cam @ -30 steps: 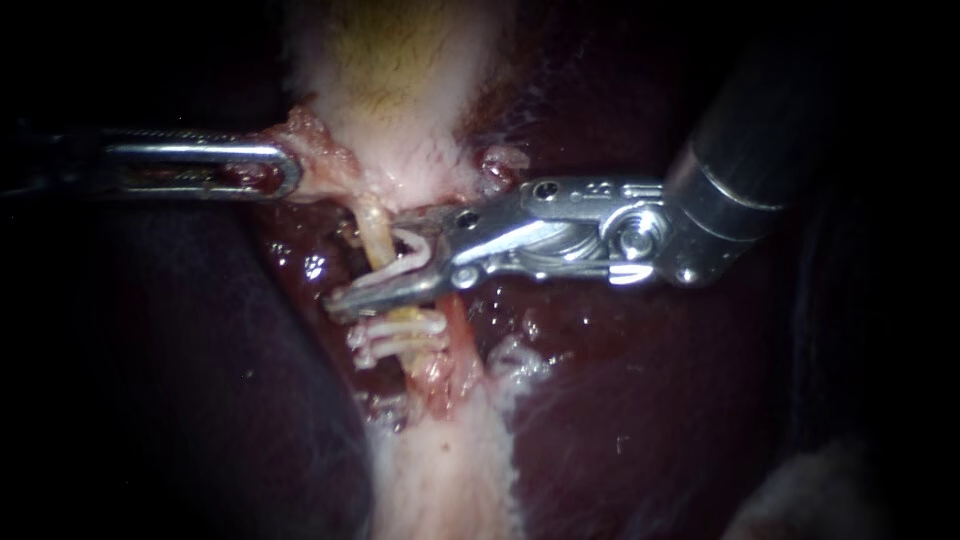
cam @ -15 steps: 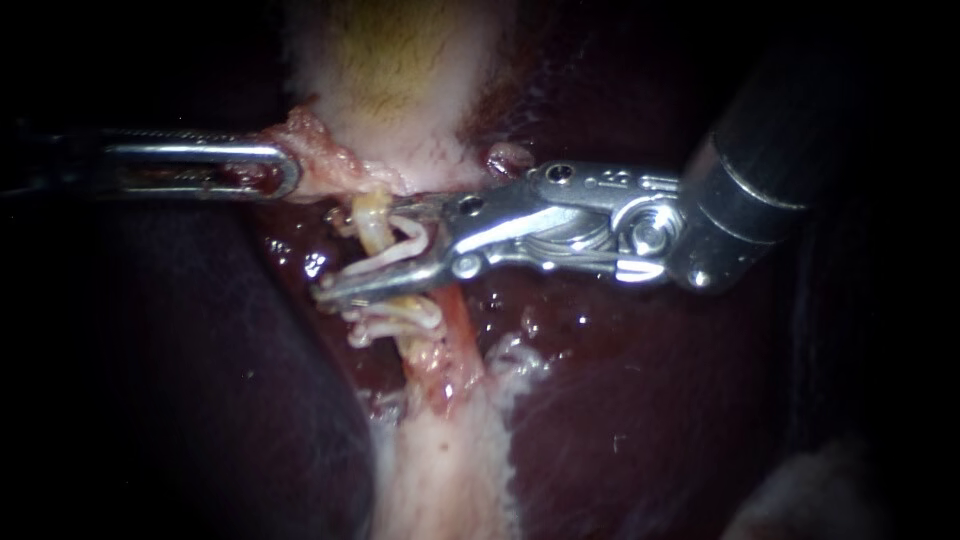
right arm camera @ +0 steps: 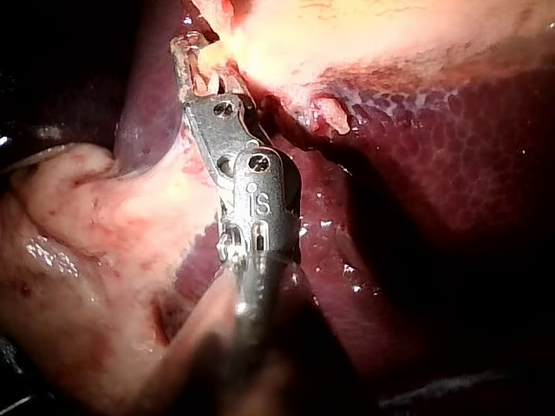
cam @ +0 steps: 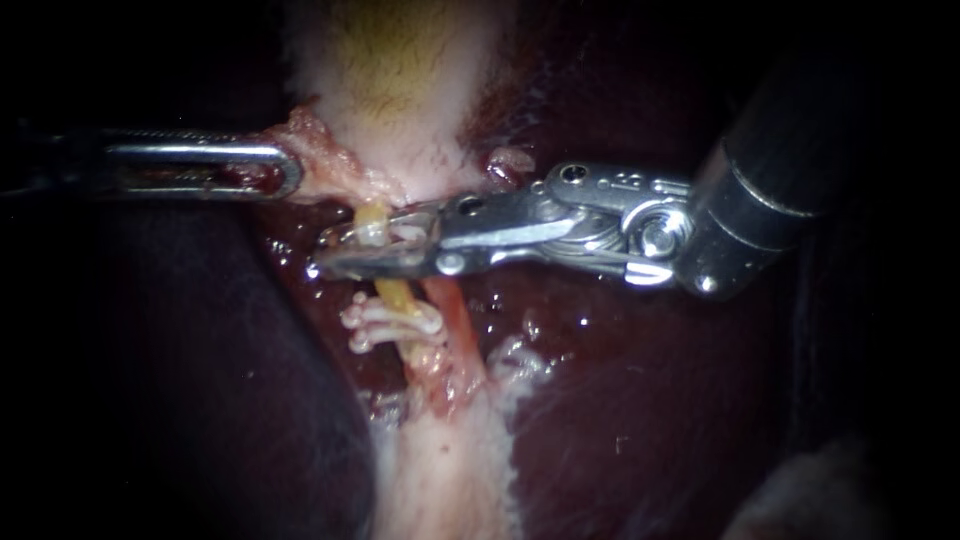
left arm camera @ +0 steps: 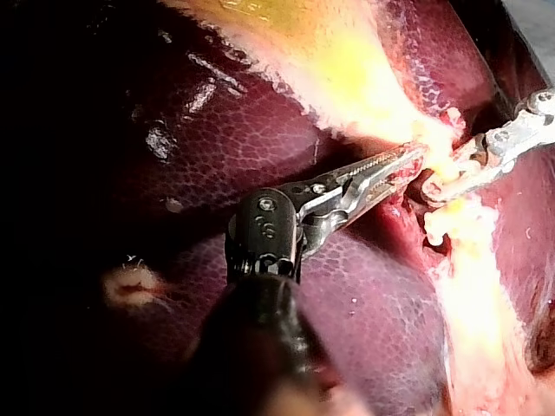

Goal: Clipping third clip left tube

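Left tube: thin, pale yellow, runs from the gallbladder down over dark liver, with two white clips across it lower down. Right instrument: claw squeezed almost closed across the tube on a clip, just under the gallbladder. 1 s ago the claw gaped wide and sat lower on the tube. Left instrument: claw clamped on the gallbladder edge, unchanged.

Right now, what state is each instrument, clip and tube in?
Left instrument, shut on gallbladder tissue.
Right instrument, shut on new clip across left tube.
Two lower clips, closed on left tube.
Right tube, no clip seen.
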`<state>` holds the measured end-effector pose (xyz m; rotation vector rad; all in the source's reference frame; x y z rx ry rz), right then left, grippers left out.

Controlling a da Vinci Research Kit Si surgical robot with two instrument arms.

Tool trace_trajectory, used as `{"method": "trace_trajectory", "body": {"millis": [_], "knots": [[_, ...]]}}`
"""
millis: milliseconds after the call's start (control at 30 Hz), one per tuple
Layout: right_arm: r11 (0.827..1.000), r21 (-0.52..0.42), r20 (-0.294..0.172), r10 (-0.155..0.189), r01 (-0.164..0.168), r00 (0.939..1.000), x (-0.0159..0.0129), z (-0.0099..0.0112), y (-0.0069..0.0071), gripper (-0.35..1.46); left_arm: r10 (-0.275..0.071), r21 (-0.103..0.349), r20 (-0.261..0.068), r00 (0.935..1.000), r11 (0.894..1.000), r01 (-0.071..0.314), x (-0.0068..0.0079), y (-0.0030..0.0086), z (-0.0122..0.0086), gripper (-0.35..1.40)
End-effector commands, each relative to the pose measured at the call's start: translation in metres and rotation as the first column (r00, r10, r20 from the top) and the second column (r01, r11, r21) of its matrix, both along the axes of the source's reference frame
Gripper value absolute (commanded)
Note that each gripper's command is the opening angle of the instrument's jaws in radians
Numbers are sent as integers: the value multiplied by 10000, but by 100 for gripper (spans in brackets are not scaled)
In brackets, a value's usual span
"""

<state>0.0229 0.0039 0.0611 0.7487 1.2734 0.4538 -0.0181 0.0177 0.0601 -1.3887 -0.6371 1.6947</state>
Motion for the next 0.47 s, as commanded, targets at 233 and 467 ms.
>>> {"method": "trace_trajectory", "body": {"millis": [233, 467], "knots": [[9956, 459, -2, -817, 816, 9967, -1, 2, -3, -35, -2, 1, -2, 10000, 10000, 2, 0, 0, 0, -35], [9943, 488, 86, -952, 947, 9954, 0, 8, -9, -35, -3, 1, -2, 10000, 10000, 3, 0, 0, 0, -35]]}}
